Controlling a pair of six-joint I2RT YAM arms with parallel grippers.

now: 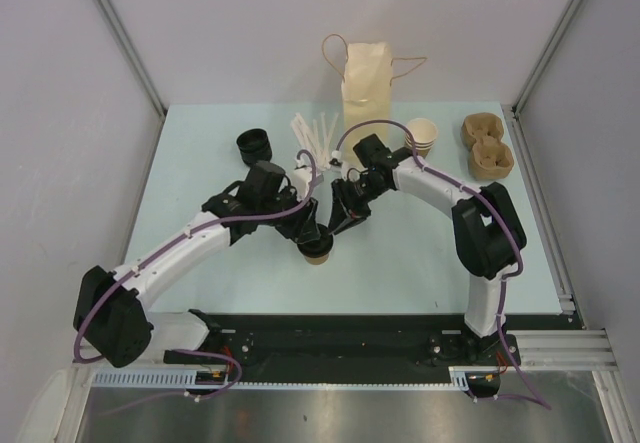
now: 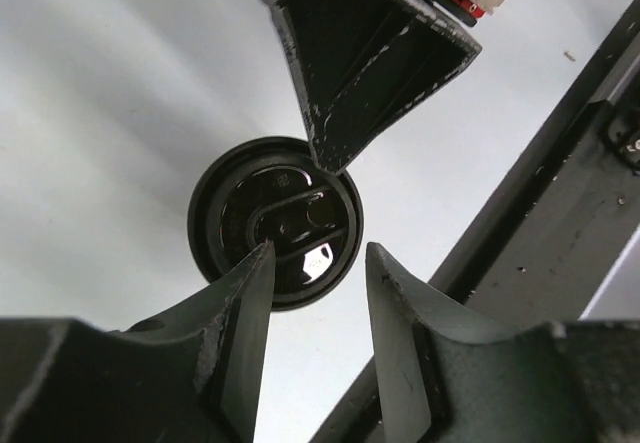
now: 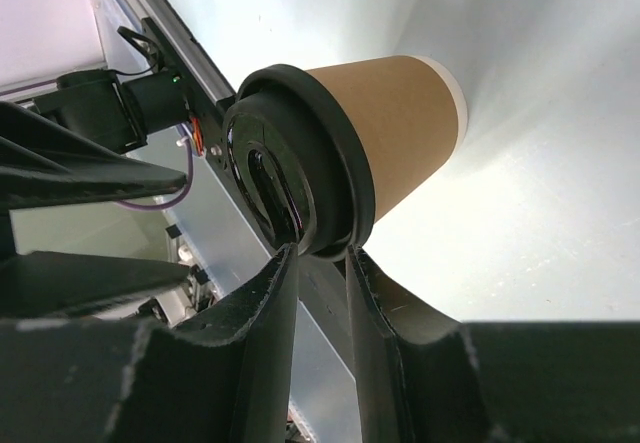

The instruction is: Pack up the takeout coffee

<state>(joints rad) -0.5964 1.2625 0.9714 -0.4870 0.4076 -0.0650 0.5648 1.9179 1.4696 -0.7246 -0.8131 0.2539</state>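
Observation:
The takeout coffee point(image 1: 317, 253), a tan paper cup point(image 3: 400, 128) with a black lid point(image 2: 275, 218), stands on the table between the two arms. My right gripper point(image 3: 318, 255) has its fingertips point(image 3: 283, 263) part open at the near rim of the lid, one inside the rim and one outside. From the top, the right gripper point(image 1: 338, 225) reaches the cup from behind. My left gripper point(image 2: 318, 263) hovers over the lid's edge, open, with the lid's rim showing between its fingers point(image 2: 250, 293). In the top view it point(image 1: 303, 231) sits just left of the cup.
A tall paper bag point(image 1: 366, 83) with handles stands at the back. Stacked lidless cups point(image 1: 423, 135) and brown cup carriers point(image 1: 487, 146) are to its right. White cutlery point(image 1: 314, 133) and a stack of black lids point(image 1: 254, 145) lie to its left.

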